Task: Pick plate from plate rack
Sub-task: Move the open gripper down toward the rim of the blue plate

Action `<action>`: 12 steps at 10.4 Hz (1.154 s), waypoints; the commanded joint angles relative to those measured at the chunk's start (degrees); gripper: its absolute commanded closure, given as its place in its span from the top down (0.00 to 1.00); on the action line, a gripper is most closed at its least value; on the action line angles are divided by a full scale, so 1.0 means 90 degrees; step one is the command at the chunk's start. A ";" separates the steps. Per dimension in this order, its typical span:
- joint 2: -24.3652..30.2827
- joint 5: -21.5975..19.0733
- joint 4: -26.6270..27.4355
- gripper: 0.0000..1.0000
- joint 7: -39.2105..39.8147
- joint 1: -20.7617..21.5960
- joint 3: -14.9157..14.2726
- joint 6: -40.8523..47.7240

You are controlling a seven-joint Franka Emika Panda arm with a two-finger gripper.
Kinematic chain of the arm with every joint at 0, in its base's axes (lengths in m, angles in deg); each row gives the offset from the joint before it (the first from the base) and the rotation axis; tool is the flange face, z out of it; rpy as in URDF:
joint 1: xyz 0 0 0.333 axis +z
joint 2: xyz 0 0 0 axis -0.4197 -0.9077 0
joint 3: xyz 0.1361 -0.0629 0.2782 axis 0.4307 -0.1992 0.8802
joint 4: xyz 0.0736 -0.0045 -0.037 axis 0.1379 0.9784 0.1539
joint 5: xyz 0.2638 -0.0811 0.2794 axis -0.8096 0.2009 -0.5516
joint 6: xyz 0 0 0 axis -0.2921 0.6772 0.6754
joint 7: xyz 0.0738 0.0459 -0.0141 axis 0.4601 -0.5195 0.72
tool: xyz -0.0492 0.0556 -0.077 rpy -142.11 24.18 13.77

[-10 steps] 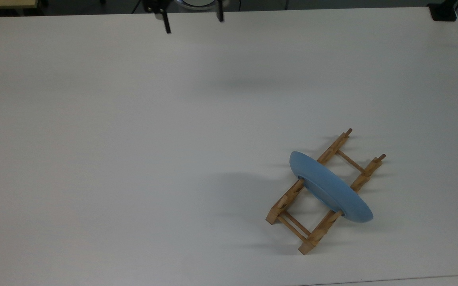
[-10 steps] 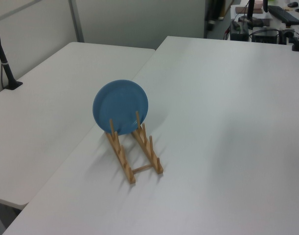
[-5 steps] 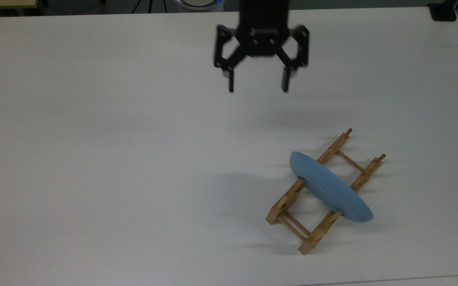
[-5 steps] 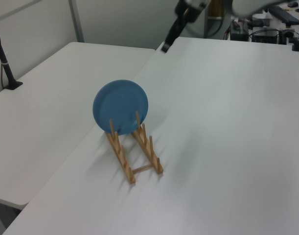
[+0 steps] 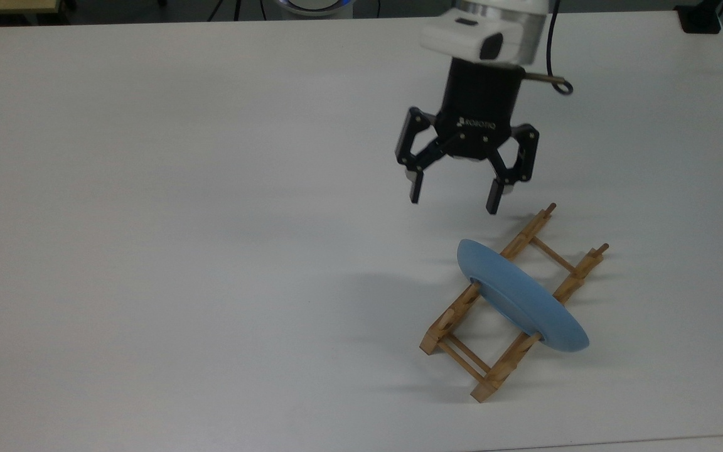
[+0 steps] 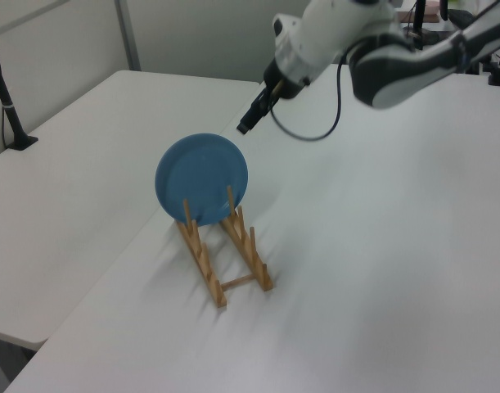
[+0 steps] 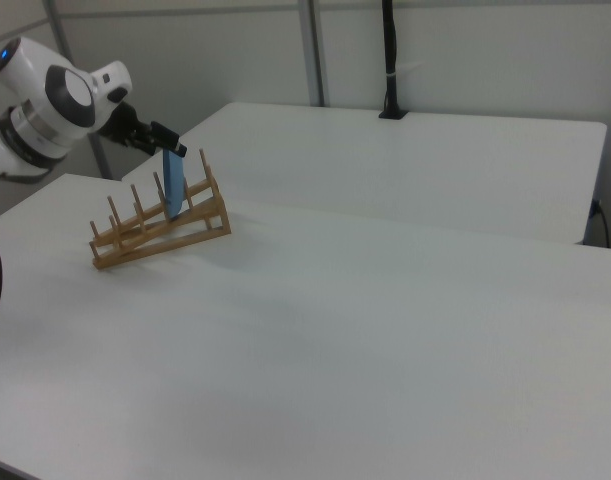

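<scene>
Plate (image 5: 521,296) stands on edge in the wooden plate rack (image 5: 462,314), toward the top view's lower right of the white bench (image 5: 148,220). Above and just beyond it hang the black fingers (image 5: 417,187), spread wide and holding nothing.

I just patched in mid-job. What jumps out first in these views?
A light-blue plate stands on edge in a wooden plate rack toward the top view's lower right. The black gripper hangs just above it in that view, fingers spread open.
</scene>
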 commanded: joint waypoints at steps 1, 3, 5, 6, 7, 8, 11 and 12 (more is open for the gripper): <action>-0.0512 0.0717 -0.0435 0.96 -0.0845 0.0156 -0.0045 -0.0209; -0.0796 0.0825 -0.0709 0.89 -0.0983 0.0176 -0.0045 -0.0209; -0.0943 0.1009 -0.0778 0.80 -0.1022 0.0176 -0.0045 -0.0209; -0.1002 0.1049 -0.0798 0.67 -0.1023 0.0176 -0.0045 -0.0209; -0.1002 0.1050 -0.0788 0.43 -0.1023 0.0186 -0.0045 -0.0209; -0.1002 0.1040 -0.0788 0.19 -0.1023 0.0186 -0.0026 -0.0209; -0.0944 0.1030 -0.0788 0.00 -0.1032 0.0166 0.0091 -0.0209; -0.0915 0.1011 -0.0788 0.00 -0.1032 0.0166 0.0091 -0.0200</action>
